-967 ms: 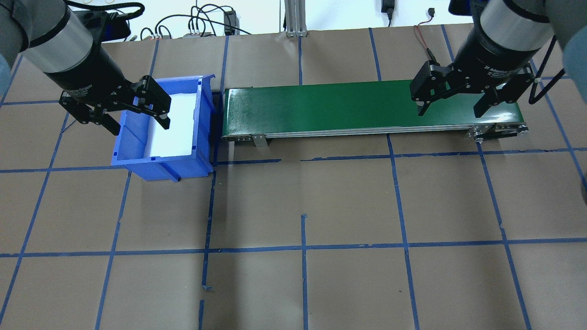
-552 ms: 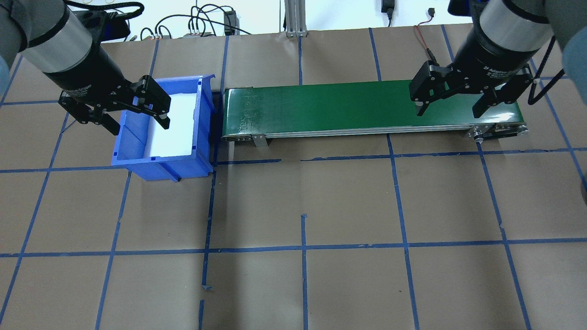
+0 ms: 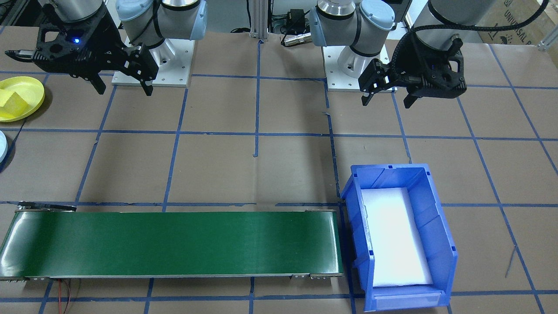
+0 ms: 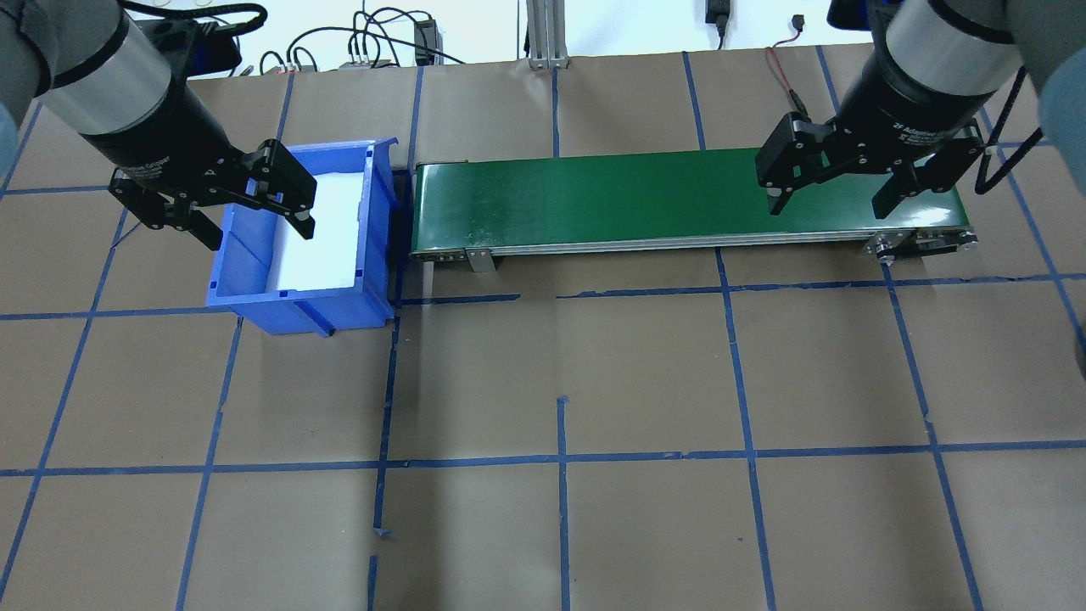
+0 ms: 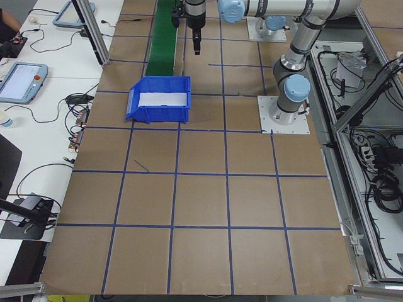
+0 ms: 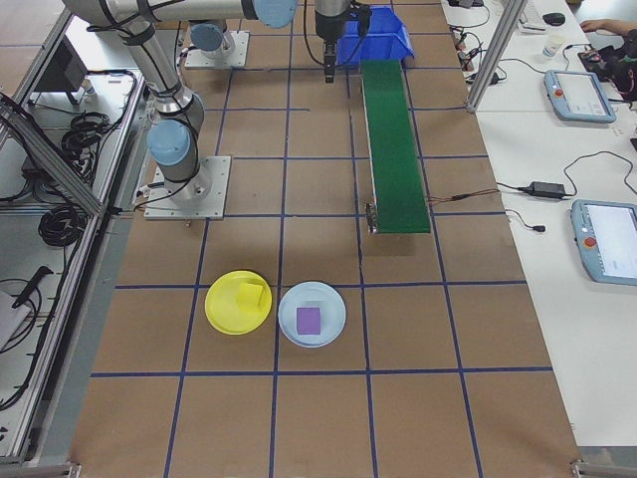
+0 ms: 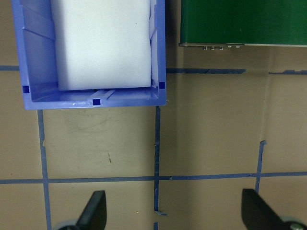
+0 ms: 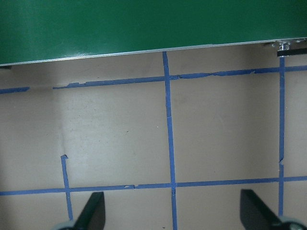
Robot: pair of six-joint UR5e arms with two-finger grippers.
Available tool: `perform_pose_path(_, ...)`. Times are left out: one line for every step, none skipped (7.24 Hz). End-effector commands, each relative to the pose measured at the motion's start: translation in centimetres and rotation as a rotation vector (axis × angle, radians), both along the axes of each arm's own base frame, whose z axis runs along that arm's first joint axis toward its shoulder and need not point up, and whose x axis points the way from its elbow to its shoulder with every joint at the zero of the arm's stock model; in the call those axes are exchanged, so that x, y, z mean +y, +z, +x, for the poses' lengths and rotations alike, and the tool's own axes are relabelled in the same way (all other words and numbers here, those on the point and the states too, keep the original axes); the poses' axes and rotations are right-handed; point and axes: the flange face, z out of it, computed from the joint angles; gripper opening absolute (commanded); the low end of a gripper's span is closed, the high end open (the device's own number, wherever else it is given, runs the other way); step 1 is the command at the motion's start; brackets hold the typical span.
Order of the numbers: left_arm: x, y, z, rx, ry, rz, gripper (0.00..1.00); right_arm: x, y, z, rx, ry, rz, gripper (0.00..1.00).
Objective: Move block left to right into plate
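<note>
The yellow plate (image 3: 30, 89) lies on the table near my right arm's base, and a yellow block (image 3: 14, 104) rests inside it; the side view shows the same plate (image 6: 224, 314) and block (image 6: 249, 295). My right gripper (image 4: 828, 210) hangs open and empty over bare table on my side of the green conveyor belt (image 4: 611, 195), well apart from the plate. My left gripper (image 4: 257, 236) hangs open and empty above bare table on my side of the blue bin (image 4: 254, 301). Only white foam shows in the bin. In the wrist views both the left fingers (image 7: 93, 213) and right fingers (image 8: 91, 213) are spread wide.
A pale blue plate (image 6: 328, 299) with a purple block (image 6: 309, 320) sits beside the yellow plate. The belt (image 3: 174, 244) shows no object on it. Blue tape lines grid the brown table. Cables and tablets lie beyond the far table edge.
My right gripper has stayed in place over bare table beside the belt. The left arm has stayed put. Both grippers remain open.
</note>
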Motion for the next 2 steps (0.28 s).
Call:
perform_pose_path(0.02,-0.07,0.03,0.0,0.001,0.002,1.0,-0.05,-0.05,-0.04,0.0,-0.001,0.001,1.0)
perform_pose_path(0.03,-0.07,-0.06,0.001,-0.001,0.002,1.0,-0.05,-0.05,-0.04,0.0,-0.002,0.001,1.0)
